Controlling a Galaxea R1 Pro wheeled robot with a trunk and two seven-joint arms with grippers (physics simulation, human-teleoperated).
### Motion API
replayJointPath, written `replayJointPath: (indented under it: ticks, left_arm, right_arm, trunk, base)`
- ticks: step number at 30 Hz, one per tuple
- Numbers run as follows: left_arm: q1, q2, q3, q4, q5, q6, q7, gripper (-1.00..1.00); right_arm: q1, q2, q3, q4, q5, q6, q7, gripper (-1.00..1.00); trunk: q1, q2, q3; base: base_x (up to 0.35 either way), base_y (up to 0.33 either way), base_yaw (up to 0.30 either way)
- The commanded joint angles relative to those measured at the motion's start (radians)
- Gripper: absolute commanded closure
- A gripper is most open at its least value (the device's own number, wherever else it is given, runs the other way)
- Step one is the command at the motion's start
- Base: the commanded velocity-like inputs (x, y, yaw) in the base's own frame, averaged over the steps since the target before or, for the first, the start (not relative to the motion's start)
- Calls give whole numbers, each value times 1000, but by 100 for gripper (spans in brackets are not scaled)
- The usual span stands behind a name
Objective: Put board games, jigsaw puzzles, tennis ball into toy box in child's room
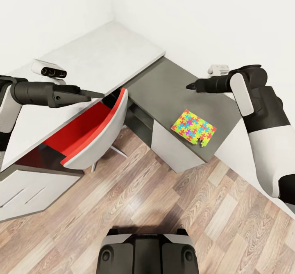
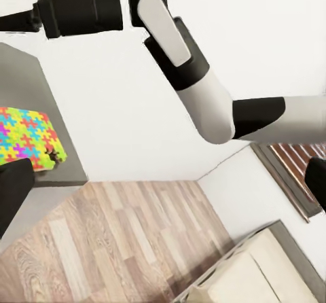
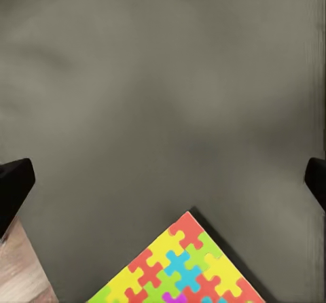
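Where cabinet (image 1: 172, 83) ends, jigsaw puzzle (image 1: 194, 127) flat, lengthwise

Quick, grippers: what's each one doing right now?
Left gripper: open, nothing visibly held.
Right gripper: open, empty, over the dark grey cabinet top near the jigsaw puzzle.

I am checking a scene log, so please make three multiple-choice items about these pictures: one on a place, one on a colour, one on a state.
1. Where does the jigsaw puzzle lie?
A. on the dark grey cabinet top
B. on the floor
C. on the chair

2. What colour is the chair's seat inside?
A. blue
B. red
C. green

3. How is the right gripper?
A. shut on the puzzle
B. open, holding nothing
C. shut on a ball

Answers: 1 A, the puzzle rests near the cabinet's front edge. 2 B, the shell's lining is red. 3 B, its fingertips stand wide apart above the cabinet.
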Motion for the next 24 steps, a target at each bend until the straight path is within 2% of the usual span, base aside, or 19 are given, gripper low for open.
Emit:
replayJointPath:
  ticks: [1, 7, 14, 24]
  left_arm:
    - [-1, 1, -2, 20, 3, 10, -1, -100]
    - [-1, 2, 1, 59, -3, 10, -1, -100]
    - [-1, 2, 7, 69, -9, 10, -3, -100]
    - [-1, 3, 7, 70, -10, 10, -4, -100]
  right_arm:
    - [2, -3, -2, -8, 5, 3, 6, -100]
    - [17, -12, -9, -26, -2, 3, 6, -100]
    - [26, -38, -13, -51, -54, 3, 6, -100]
    - [30, -50, -13, -50, -71, 3, 6, -100]
  trunk:
    - [1, -2, 0]
    - [1, -2, 10]
    - [1, -2, 21]
    - [1, -2, 35]
  base:
    - [0, 0, -39]
    - [0, 0, -99]
    - [7, 4, -187]
    - [150, 96, -207]
